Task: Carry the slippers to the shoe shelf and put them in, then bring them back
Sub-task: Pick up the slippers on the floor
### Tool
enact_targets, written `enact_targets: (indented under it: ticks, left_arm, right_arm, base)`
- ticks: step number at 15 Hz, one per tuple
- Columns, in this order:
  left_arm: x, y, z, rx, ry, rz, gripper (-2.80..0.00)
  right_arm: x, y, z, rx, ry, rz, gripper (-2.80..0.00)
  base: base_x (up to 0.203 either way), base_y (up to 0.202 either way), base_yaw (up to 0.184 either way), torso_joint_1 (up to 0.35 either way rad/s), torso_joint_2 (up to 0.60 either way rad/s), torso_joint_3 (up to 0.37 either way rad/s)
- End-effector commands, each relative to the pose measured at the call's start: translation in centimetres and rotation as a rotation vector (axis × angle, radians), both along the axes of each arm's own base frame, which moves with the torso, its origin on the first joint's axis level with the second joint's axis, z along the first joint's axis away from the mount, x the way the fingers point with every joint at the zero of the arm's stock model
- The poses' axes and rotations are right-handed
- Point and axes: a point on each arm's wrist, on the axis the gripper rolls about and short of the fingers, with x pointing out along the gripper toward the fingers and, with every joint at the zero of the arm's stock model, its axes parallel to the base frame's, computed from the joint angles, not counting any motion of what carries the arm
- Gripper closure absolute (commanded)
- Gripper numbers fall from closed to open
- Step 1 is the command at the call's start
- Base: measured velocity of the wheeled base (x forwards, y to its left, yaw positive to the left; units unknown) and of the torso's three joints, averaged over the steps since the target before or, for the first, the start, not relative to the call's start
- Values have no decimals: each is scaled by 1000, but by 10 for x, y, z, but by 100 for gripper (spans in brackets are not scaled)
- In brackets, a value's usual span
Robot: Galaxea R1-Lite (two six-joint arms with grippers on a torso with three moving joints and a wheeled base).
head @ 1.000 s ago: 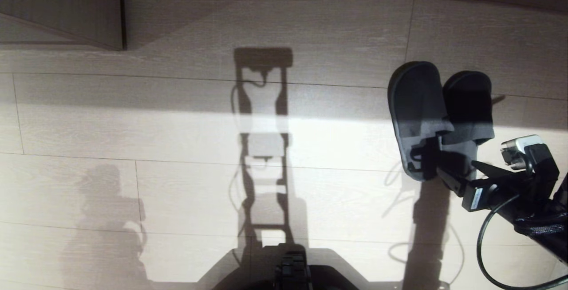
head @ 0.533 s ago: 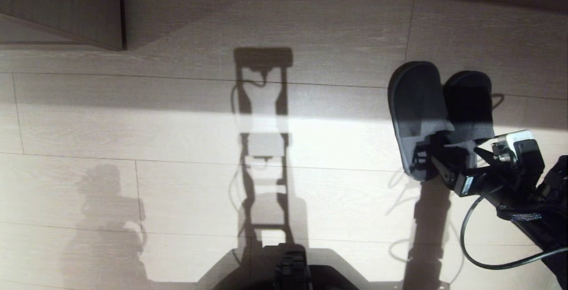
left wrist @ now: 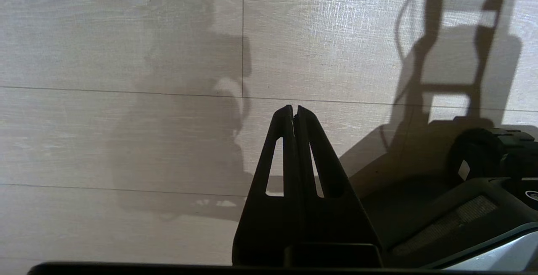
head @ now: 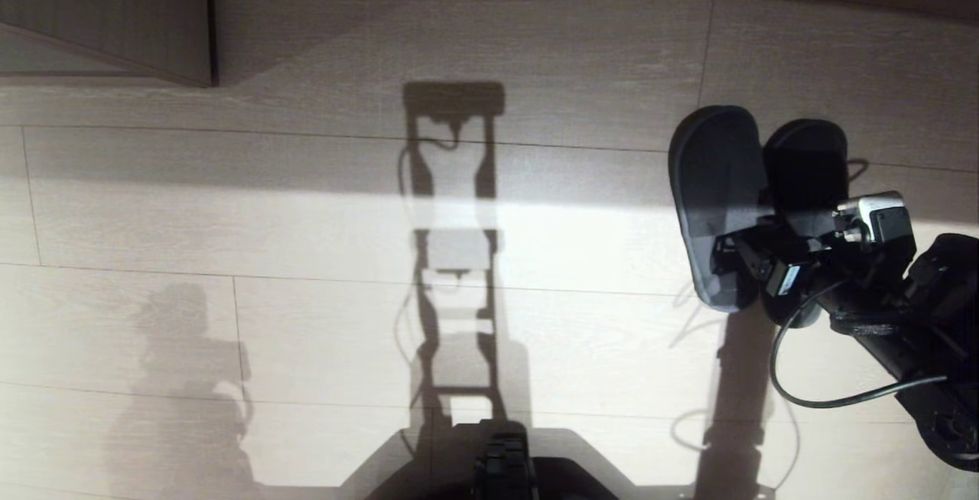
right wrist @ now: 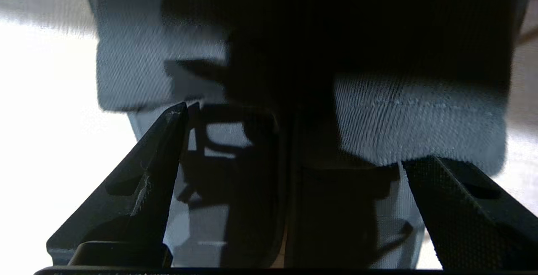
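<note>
Head view: the slippers (head: 757, 194) lie side by side on the pale plank floor (head: 306, 240) at the right, toes pointing away from the robot, their inner edges touching. The left one is a little nearer the middle of the floor and the right one's heel reaches slightly closer to the robot. The far half of the pair sits in shadow, the heels in a bright band of sunlight. The right gripper (head: 753, 255) hangs low over the open heel ends, with the black arm and a looping cable (head: 811, 378) trailing off to the lower right. Its fingers look parted here, though they are dark against dark fabric and hard to separate. A brown cabinet corner (head: 115, 18) fills the upper left — no shelf opening shows. The robot's own shadow runs up the middle of the floor.

Left wrist view: the left gripper (left wrist: 294, 111) hangs above bare floor, its two fingers pressed together at the tips, holding nothing. Part of the robot's base (left wrist: 475, 207) shows beside it.

Right wrist view: the right gripper's fingers (right wrist: 155, 157) are spread wide, one at each side, with the slippers' grey-blue uppers and open backs between and just beyond them — neither finger clearly touches the fabric.
</note>
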Motion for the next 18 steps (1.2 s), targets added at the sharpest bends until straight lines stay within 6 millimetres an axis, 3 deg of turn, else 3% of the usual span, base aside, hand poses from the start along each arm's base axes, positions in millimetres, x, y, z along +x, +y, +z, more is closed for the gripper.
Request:
enact_targets:
  ticks: [1,4,5,10,14,16,18]
  left_arm:
    - [0,0,0,-1,0,1,0]
    - [0,0,0,-1,-1,1,0]
    - [0,0,0,-1,1,1,0]
    - [0,0,0,-1,0,1,0]
    - [0,0,0,-1,-1,1,0]
    - [0,0,0,-1,1,1,0]
    - [0,0,0,-1,-1,1,0]
  right_arm:
    - [11,-1,0,-3,-18,1,-280]
    - [22,-1,8,-4,-66,5,-280]
    - [27,-2,10,-5,-77,8,0]
    - [43,-2,11,-5,-106,17,0]
    - [36,-2,15,1,-109,42,0]
    - [16,-1,37,0,-164,41,0]
    - [-18,2,58,5,-214,44,0]
  base:
    - [0,0,0,0,0,0]
    - [0,0,0,0,0,0]
    - [0,0,0,0,0,0]
    - [0,0,0,0,0,0]
    - [0,0,0,0,0,0]
    - [0,0,0,0,0,0]
    - [0,0,0,0,0,0]
